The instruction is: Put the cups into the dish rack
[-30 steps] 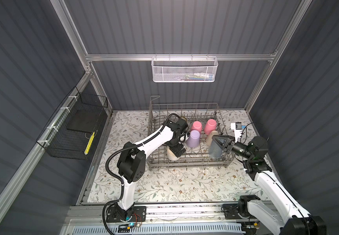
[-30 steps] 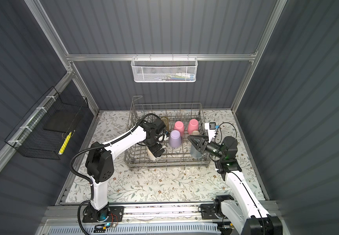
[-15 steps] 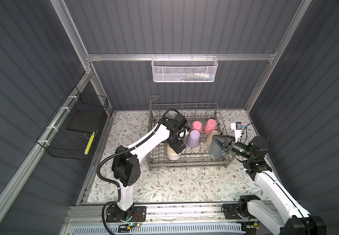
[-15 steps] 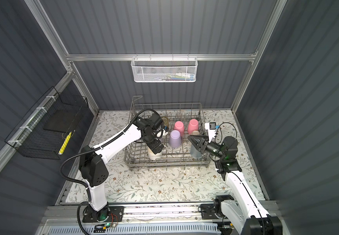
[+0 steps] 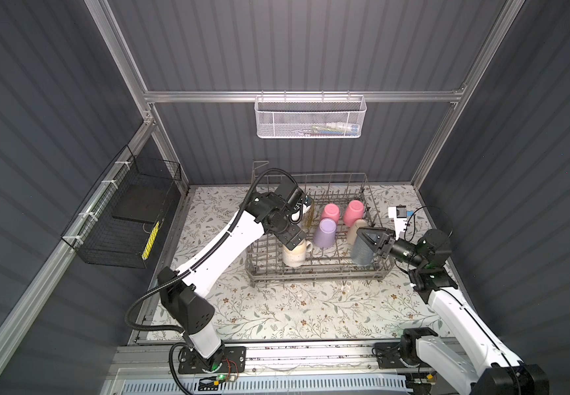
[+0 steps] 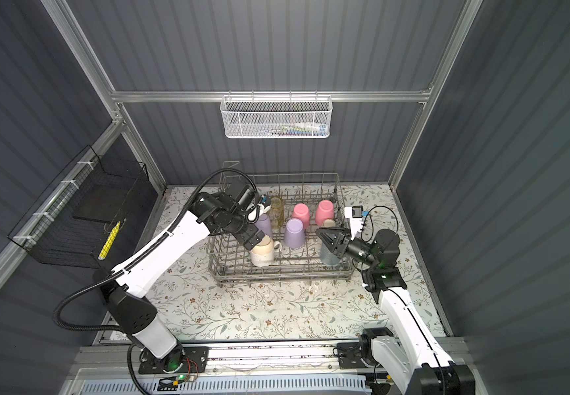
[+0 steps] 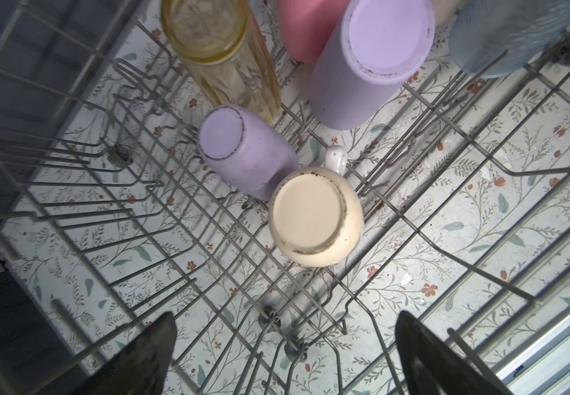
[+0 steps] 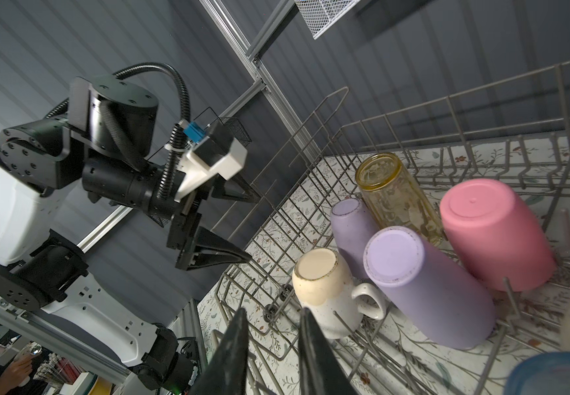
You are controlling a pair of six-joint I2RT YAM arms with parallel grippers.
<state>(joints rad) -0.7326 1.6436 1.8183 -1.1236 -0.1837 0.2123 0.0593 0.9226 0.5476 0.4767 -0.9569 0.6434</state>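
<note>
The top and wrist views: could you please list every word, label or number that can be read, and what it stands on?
No text can be read anywhere.
The items in the white mesh basket: coloured print, too blurred to read.
The yellow strip in the black wire basket: dark marks, too small to read.
Bases of the lilac cup and the mug: no lettering.

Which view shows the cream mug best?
Right wrist view: the cream mug stands upside down, side and handle clear. The left wrist view shows mainly its base; in both top views the left gripper overlaps its top.
</note>
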